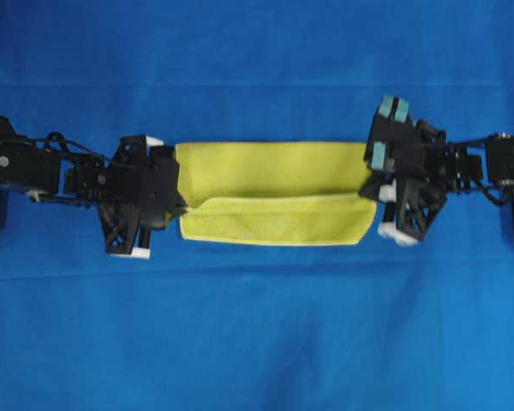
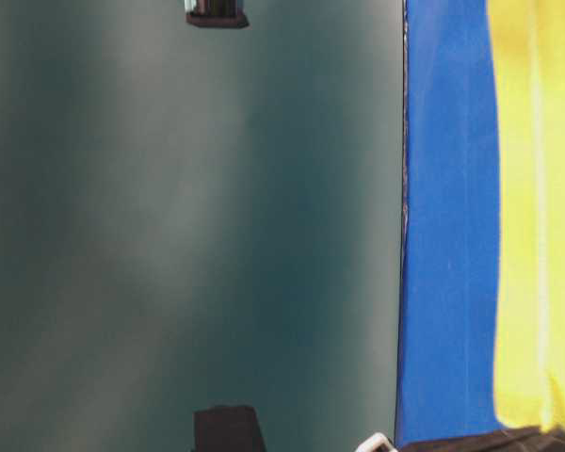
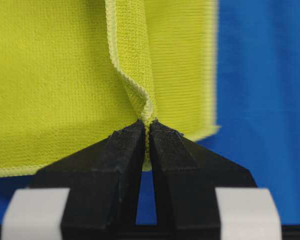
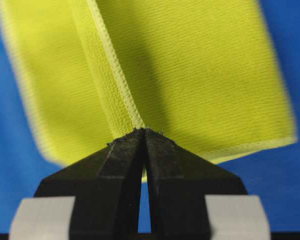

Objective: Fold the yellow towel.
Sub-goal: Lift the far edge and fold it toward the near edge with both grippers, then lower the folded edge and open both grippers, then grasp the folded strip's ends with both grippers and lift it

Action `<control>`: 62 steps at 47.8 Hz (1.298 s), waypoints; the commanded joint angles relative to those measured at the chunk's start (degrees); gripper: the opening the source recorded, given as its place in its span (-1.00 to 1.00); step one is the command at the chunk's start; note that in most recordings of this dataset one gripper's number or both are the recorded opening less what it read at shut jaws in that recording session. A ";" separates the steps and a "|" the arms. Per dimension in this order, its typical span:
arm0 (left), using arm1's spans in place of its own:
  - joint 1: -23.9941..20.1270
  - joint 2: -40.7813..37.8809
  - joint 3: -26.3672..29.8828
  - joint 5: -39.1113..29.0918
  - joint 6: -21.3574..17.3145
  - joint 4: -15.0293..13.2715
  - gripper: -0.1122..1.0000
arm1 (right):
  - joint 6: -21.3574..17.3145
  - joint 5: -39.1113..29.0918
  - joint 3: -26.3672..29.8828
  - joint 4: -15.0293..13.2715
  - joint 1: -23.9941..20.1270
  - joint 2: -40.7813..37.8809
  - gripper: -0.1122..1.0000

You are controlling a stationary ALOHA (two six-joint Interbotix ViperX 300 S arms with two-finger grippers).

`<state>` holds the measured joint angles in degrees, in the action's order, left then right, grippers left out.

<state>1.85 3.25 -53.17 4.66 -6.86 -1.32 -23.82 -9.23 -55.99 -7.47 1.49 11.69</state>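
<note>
The yellow towel (image 1: 270, 171) lies on the blue cloth between my two arms, with its front part doubled over as a flap (image 1: 278, 218). At the flap's left corner, my left gripper (image 1: 182, 208) is shut on the towel. The left wrist view shows the hem (image 3: 140, 95) pinched between the black fingertips (image 3: 127, 142) of that gripper (image 3: 146, 123). My right gripper (image 1: 373, 195) is shut on the right corner. In the right wrist view, that gripper (image 4: 142, 131) clamps the towel's edge (image 4: 115, 85). The table-level view shows the towel (image 2: 537, 217) as a yellow band.
The large blue cloth (image 1: 257, 325) covers the whole table around the towel. Black arm bodies reach in from the left (image 1: 34, 167) and the right (image 1: 497, 167). In the table-level view, a grey-green wall (image 2: 188, 235) fills the space beside the blue cloth (image 2: 447, 235).
</note>
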 commanded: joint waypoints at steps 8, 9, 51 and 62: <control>2.64 0.35 0.97 0.09 1.32 -0.09 -0.75 | -2.72 0.26 0.35 0.09 -3.43 0.88 -0.79; 2.64 0.35 1.05 0.18 1.32 -0.09 -0.75 | -2.81 0.35 0.35 0.09 -3.43 0.88 -0.78; 0.62 6.68 3.52 -1.14 -0.62 0.00 0.29 | -2.02 -2.11 3.87 -4.48 -4.31 6.68 0.29; -5.01 5.01 3.69 -1.23 -0.53 0.00 0.29 | -2.11 -2.29 2.81 -7.29 3.52 6.33 0.29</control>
<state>-1.93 8.44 -50.63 3.16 -7.38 -1.32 -26.02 -11.78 -53.53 -13.89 2.81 18.19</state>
